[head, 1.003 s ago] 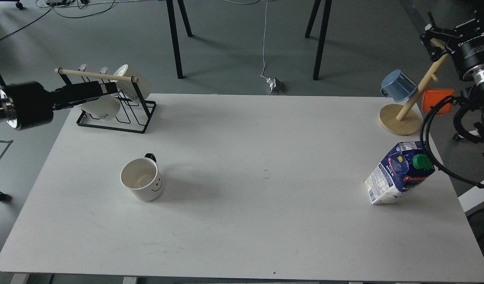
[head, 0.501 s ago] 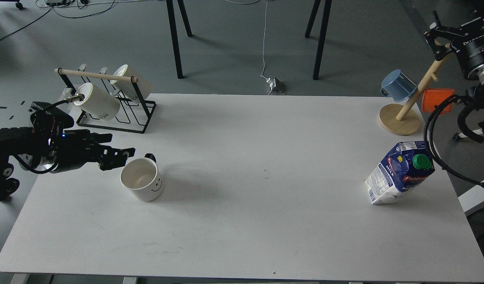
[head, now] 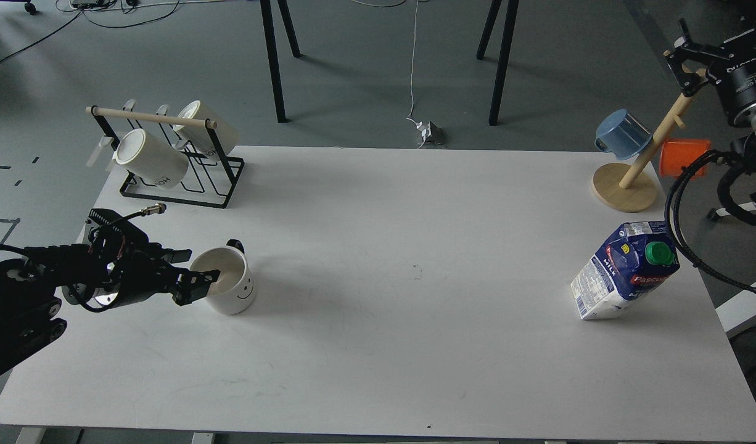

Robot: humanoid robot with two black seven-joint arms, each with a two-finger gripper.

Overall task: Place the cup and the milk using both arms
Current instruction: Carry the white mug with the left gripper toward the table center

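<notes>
Head view: smiley mug [head: 229, 288] upright near left edge, left gripper [head: 192, 274] fingers apart at rim; milk carton [head: 624, 270] stands upright; right gripper [head: 686, 58] unclear.

My white table [head: 378, 345] carries a white smiley cup [head: 230, 285] at its left, a black wire rack [head: 187, 179] at the far left corner, a round wooden stand [head: 624, 188] at the far right, and an upright milk carton [head: 621, 271] near the right edge.

Left tool [head: 193, 275] at cup [head: 230, 288] rim, fingers parted.
</notes>
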